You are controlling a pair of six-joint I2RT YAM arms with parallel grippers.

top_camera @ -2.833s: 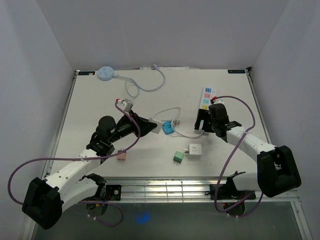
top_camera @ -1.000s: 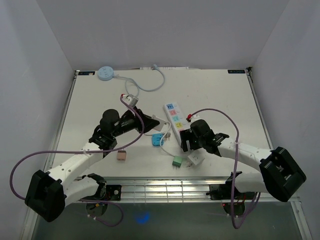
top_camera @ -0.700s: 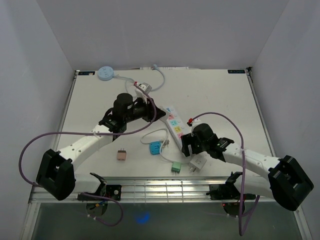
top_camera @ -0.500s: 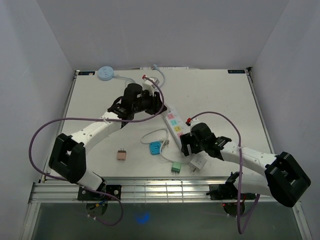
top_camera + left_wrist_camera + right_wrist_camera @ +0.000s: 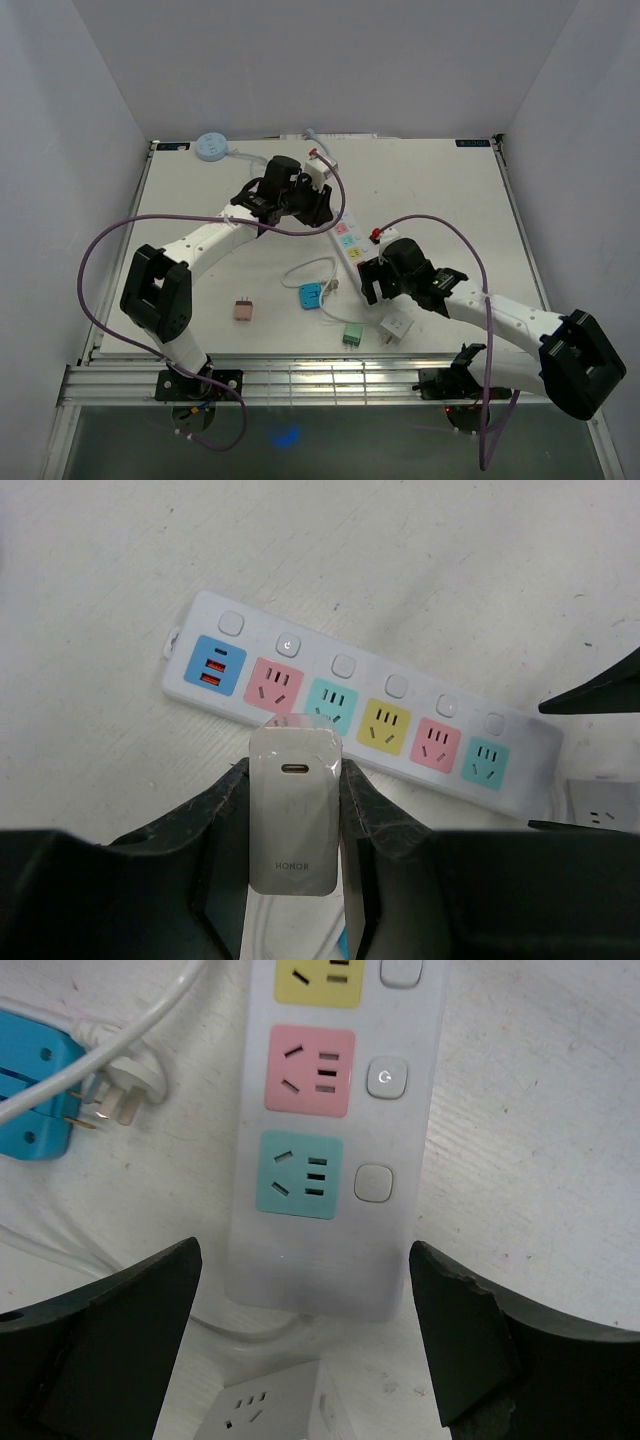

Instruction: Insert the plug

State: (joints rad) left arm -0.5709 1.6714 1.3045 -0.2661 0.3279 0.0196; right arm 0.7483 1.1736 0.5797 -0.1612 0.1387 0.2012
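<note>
The left gripper [image 5: 293, 780] pinches a white charger [image 5: 294, 825] between its 2 fingers, which press against the charger's sides. In the left wrist view the charger hangs above the power strip [image 5: 400, 720], in front of the pink and teal sockets next to the blue USB block. Its prongs are hidden, so it cannot be seen whether they touch the strip.

In the top view the strip lies diagonally at mid-table [image 5: 450, 200], with the left gripper over its far end and the right gripper [image 5: 372, 280] at its near end.

The right wrist view shows that gripper's fingers spread wide on either side of the strip's near end, beside the last teal socket. Whether they touch it cannot be told.

A blue adapter [image 5: 309, 296] with a white cable lies left of the strip. A white cube socket [image 5: 396, 326] and a green adapter [image 5: 352, 336] sit just beyond the strip's near end.
</note>
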